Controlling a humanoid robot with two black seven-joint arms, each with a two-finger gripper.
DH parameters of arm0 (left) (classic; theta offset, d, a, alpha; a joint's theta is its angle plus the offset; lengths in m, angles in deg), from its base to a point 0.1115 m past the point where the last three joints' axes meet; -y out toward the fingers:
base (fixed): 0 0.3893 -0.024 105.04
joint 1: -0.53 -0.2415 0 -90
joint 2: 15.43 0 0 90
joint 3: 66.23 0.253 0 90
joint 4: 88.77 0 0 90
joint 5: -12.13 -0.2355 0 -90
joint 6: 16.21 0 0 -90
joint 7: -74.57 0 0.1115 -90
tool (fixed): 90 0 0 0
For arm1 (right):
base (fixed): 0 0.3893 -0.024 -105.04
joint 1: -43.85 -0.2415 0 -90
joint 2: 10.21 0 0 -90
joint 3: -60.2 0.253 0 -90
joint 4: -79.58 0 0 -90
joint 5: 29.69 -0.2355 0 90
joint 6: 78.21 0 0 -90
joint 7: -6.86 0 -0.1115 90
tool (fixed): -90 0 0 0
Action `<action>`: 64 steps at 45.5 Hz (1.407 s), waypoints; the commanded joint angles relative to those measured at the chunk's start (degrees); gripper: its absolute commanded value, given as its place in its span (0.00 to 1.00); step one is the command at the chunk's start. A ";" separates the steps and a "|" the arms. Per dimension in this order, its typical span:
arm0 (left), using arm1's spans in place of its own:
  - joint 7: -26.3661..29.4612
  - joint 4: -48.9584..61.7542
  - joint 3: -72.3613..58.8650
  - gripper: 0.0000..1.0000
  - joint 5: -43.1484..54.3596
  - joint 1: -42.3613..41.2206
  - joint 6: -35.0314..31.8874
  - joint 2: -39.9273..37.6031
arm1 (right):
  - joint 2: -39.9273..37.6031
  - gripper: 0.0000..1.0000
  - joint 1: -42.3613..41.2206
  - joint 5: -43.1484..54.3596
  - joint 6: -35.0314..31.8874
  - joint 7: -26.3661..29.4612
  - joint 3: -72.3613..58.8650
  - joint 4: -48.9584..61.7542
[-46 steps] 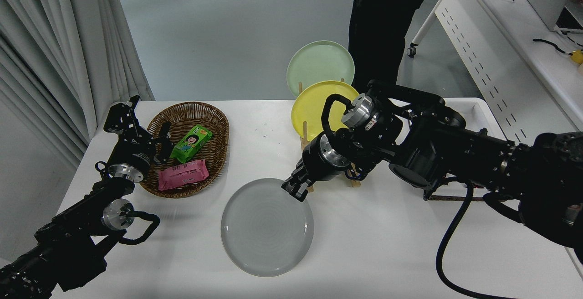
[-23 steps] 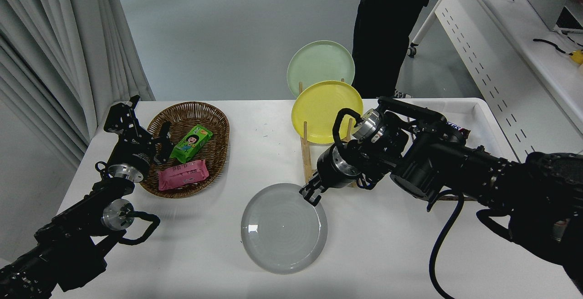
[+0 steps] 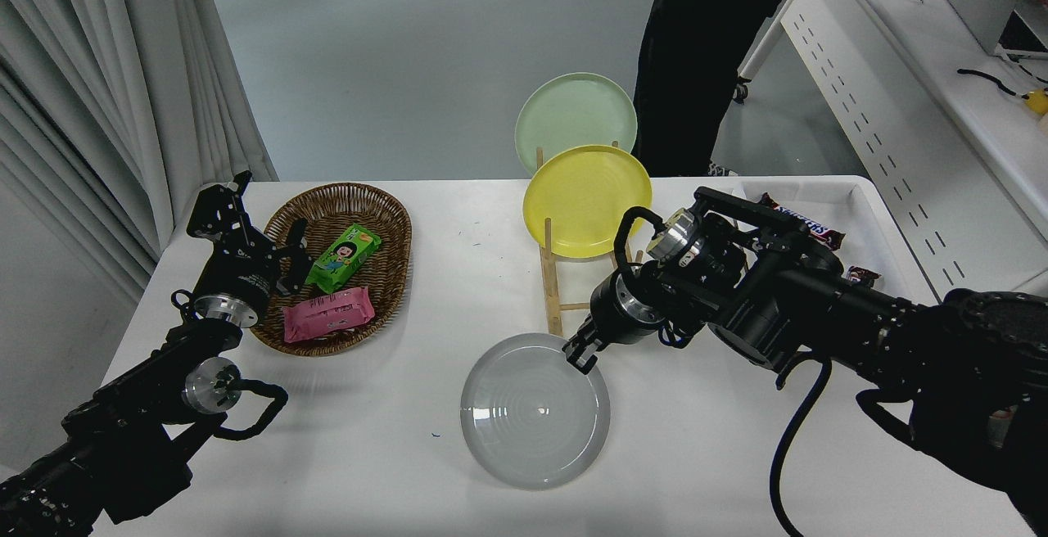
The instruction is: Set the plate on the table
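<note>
The light-grey plate (image 3: 532,414) is low over the front middle of the white table (image 3: 458,234); I cannot tell whether it touches the top. My right gripper (image 3: 580,353) is shut on the plate's far right rim, with the arm coming in from the right. My left gripper (image 3: 288,257) is parked at the left, beside the basket, open and empty.
A wicker basket (image 3: 385,209) at the left holds a green packet (image 3: 344,256) and a pink packet (image 3: 329,313). A wooden rack (image 3: 553,291) behind the plate holds a yellow plate (image 3: 585,200) and a pale green plate (image 3: 575,110). A white tray (image 3: 860,193) with snack bars lies at the right. A person (image 3: 696,54) stands at the far side.
My right gripper has drawn back to the right and taken the grey plate with it, about a third of a plate's width. The left arm has not moved.
</note>
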 commanded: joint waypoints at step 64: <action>0.00 0.00 0.00 1.00 0.07 -0.02 0.00 0.07 | 0.02 0.00 2.10 0.44 0.00 0.00 2.67 0.64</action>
